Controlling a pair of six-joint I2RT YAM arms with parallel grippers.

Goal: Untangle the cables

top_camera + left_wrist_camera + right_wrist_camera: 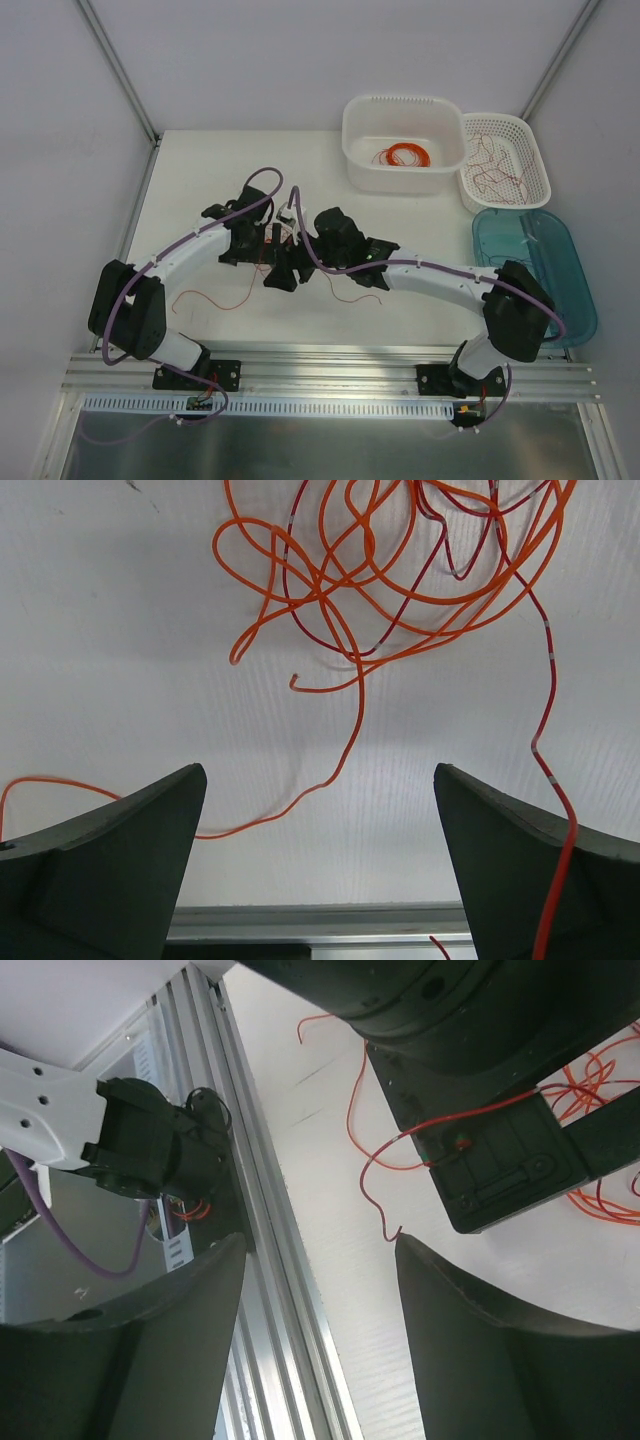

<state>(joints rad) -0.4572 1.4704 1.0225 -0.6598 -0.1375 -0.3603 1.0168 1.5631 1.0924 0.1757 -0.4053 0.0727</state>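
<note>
Currently my left pincer [320, 780] is hanging wide open and empty, with the cables [400, 570] lying knotted on the bench [120, 660] at twelve o'clock of it. One red strand [548, 730] is trailing over its finger at five o'clock, so pulling away is probably risking a snag that tightens the knot. My right pincer [318, 1245] is standing open too, holding nothing; closing blindly could be pinching several strands.

Both arms reach inward, the left arm [185, 248] from the left and the right arm [440, 275] from the right, with wrists almost meeting at centre. The left gripper [320, 780] is spread wide and empty — the right gripper [320, 1250] has its jaws apart, holding nothing.
</note>
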